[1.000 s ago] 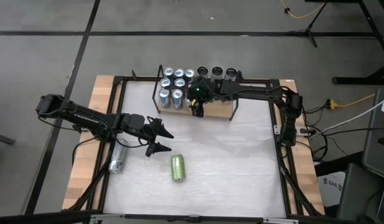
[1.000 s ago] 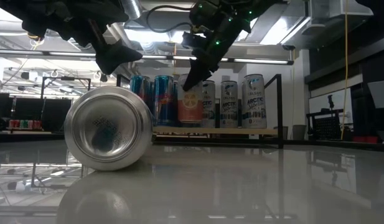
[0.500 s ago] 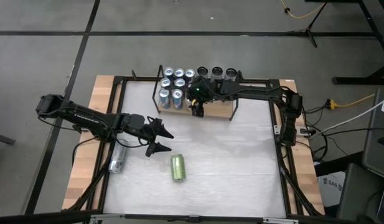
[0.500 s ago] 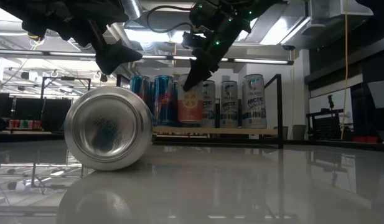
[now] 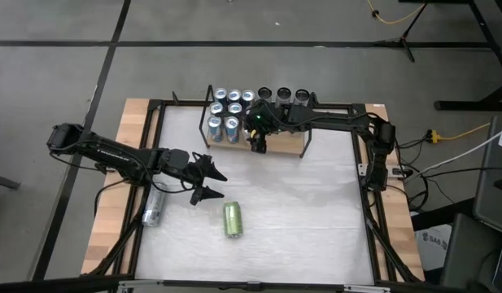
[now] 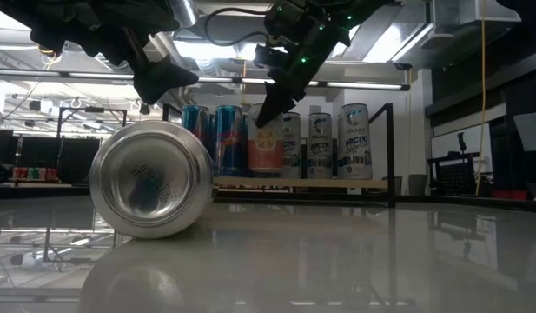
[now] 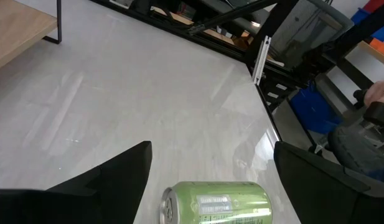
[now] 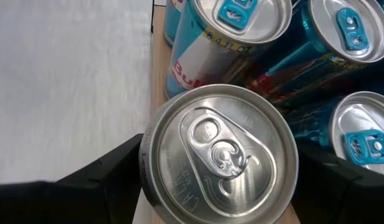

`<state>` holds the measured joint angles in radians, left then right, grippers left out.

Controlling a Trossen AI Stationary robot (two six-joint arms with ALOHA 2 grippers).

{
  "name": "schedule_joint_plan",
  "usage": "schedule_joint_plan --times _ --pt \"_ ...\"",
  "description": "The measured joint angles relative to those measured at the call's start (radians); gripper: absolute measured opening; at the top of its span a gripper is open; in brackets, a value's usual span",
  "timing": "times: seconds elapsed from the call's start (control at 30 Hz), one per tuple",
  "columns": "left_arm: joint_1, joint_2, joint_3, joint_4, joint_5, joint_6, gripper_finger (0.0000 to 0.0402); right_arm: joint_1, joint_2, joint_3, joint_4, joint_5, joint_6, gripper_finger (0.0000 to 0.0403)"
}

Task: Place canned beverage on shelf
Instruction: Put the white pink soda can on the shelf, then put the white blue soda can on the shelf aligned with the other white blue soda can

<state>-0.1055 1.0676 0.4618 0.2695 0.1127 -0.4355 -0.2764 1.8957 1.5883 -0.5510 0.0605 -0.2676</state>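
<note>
The right pincer [image 5: 256, 143] grips an upright orange-labelled can [image 6: 265, 146] on the shelf [image 5: 283, 146] beside Red Bull and Arctic cans, while the left pincer [image 5: 210, 184], spread wide, hovers near a green can [image 5: 233, 219] lying on the tabletop [image 5: 316, 212].

This looks like a robot lab. A white bench [image 5: 299, 203] in a black frame stands on a grey floor [image 5: 234, 65]. Long ceiling lights [image 6: 363, 85] shine above, and cables [image 5: 446, 130] lie beside it.
</note>
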Motion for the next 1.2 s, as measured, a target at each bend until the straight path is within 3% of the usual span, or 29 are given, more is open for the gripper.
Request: schedule_joint_plan --times 0.2,0.6,1.0,1.2 --pt "0.000 0.000 0.000 0.000 0.000 0.000 0.0331 -0.001 0.000 0.000 0.000 0.000 0.000 0.0317" --pt "-0.001 0.000 0.000 0.000 0.000 -0.001 0.0331 0.000 0.000 0.002 0.002 0.003 0.000 0.0392" --pt "-0.001 0.000 0.000 0.000 0.044 -0.087 0.0331 0.001 0.000 0.003 -0.001 0.004 0.000 0.0391" --pt "-0.001 0.000 0.000 0.000 0.068 -0.168 0.0331 0.002 0.000 0.077 -0.083 0.002 0.000 0.0390"
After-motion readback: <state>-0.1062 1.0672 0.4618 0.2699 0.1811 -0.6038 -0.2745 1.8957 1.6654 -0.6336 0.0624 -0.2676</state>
